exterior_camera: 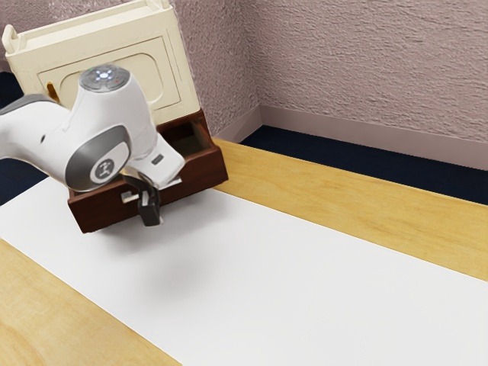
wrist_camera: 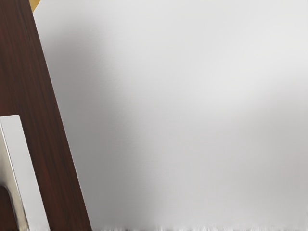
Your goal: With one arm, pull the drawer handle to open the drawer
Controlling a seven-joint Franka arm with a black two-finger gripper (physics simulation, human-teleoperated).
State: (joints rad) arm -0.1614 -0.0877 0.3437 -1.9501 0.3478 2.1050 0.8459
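Exterior view: black gripper [exterior_camera: 151, 215], opening and hold unclear, at likely rigid silver handle [exterior_camera: 129, 197], best gripped midway, on brown wooden drawer [exterior_camera: 97, 211].

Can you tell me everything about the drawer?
The drawer is a dark reddish-brown box that looks like wood. It sits below the cream cabinet and is open, so some of its inside shows. A shiny pale handle is on its front. The end effector is nearby; I can't tell whether they touch.
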